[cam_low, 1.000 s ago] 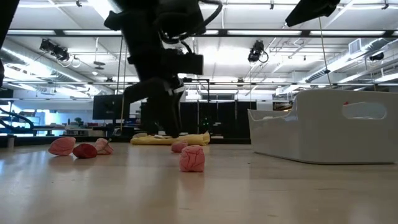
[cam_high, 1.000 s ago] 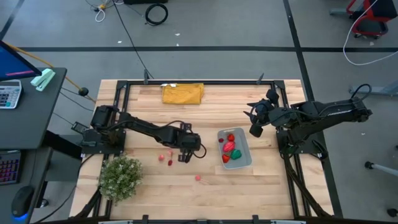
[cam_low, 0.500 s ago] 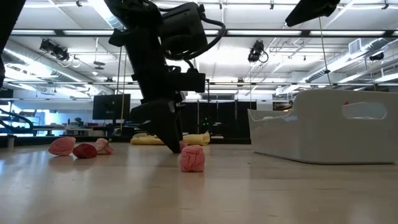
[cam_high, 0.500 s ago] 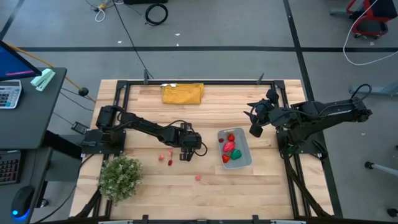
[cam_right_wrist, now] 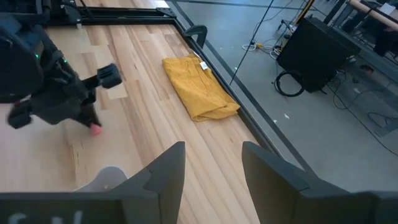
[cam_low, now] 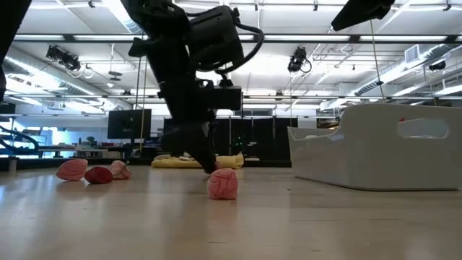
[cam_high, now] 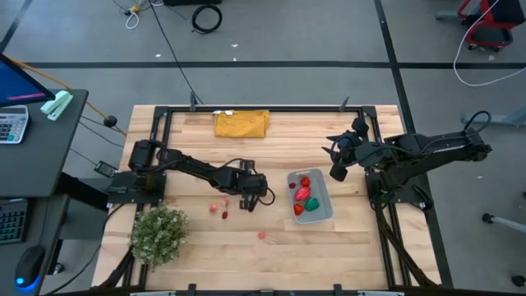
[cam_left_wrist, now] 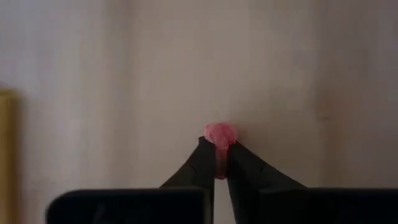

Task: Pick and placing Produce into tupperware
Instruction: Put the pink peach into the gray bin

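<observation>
The pale tupperware (cam_high: 322,210) stands right of the table's middle with red and green produce in it. My left gripper (cam_high: 246,203) is down at the table just left of it, shut on a small pink produce piece (cam_left_wrist: 220,132). Loose pink and red pieces (cam_high: 218,210) lie on the wood to the gripper's left, and one pink piece (cam_high: 263,234) lies nearer the front edge, large in the low view (cam_low: 223,183). My right gripper (cam_right_wrist: 211,168) hangs open above the table's right side, past the tupperware. My left gripper pinches the pink piece's near end (cam_left_wrist: 219,142) between its two fingertips. The fingers (cam_low: 204,153) slant down onto it from above. The far part of the piece sticks out beyond the tips. Whether it rests on the wood or is just off it, I cannot tell.
A mustard-yellow folded cloth (cam_high: 242,123) lies at the far edge. A bushy pale-green plant (cam_high: 159,234) stands at the near left corner. A black frame (cam_high: 271,108) runs round the table. Bare wood shows along the front.
My left gripper has tipped its fingers down to the table beside the pink piece and has shut on it. The other pieces, the tupperware and my right arm have kept still.
</observation>
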### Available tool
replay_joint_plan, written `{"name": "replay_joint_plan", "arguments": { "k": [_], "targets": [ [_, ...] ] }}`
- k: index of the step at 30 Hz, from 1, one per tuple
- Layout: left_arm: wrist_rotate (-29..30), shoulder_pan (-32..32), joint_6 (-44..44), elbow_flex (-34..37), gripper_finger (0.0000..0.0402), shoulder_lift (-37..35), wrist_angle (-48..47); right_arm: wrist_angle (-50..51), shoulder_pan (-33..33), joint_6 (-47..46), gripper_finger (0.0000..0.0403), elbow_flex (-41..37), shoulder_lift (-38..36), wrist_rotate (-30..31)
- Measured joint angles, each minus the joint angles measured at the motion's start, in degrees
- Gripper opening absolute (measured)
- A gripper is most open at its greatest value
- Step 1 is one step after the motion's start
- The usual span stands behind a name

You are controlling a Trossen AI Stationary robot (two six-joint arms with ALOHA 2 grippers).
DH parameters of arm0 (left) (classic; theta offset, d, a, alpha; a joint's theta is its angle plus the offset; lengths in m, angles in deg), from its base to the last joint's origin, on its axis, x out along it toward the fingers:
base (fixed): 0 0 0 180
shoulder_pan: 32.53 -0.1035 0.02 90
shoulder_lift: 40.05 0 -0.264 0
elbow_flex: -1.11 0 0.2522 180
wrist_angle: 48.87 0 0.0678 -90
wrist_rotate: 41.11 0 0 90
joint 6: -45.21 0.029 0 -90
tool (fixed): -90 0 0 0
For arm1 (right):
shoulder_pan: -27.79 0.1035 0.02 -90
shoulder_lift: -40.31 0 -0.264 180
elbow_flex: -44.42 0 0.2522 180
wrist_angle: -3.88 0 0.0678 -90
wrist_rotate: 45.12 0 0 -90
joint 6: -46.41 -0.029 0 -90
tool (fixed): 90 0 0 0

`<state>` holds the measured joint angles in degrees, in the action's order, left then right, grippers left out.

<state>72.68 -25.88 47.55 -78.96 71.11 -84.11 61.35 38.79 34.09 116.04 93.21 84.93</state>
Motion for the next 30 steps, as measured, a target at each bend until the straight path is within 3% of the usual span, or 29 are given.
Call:
{"name": "replay_joint_plan", "arguments": {
  "k": [6, 10, 15, 19, 21, 30],
  "targets": [
    [20.43, 3.28, 7.73, -6.02, 0.0021, -0.04, 2.76, 0.0, 0.0, 0.11, 0.0168, 0.0, 0.0, -0.02],
    [23.34, 3.79, 10.63, -9.31, 0.0022, -0.09, 12.63, 0.0, 0.0, 0.35, 0.0168, 0.0, 0.0, 0.0],
    [13.31, 3.3, 15.21, -9.41, 0.0021, 0.36, 28.45, 0.0, 0.0, 0.37, 0.0168, 0.0, 0.0, 0.0],
    [-3.79, 1.82, 8.33, -9.48, 0.0034, 0.27, 32.06, 0.0, -0.01, 0.34, 0.0168, 0.0, 0.0, 0.0],
    [-8.96, 1.28, 5.0, -9.46, 0.0043, 0.27, 31.69, 0.0, 0.0, 0.33, 0.0168, 0.0, 0.0, 0.0],
    [-9.62, 0.51, 3.7, -9.43, 0.0037, 8.84, 35.48, -0.02, -0.01, 0.29, 0.0168, 0.0, -0.02, 0.0]
  ]
}}
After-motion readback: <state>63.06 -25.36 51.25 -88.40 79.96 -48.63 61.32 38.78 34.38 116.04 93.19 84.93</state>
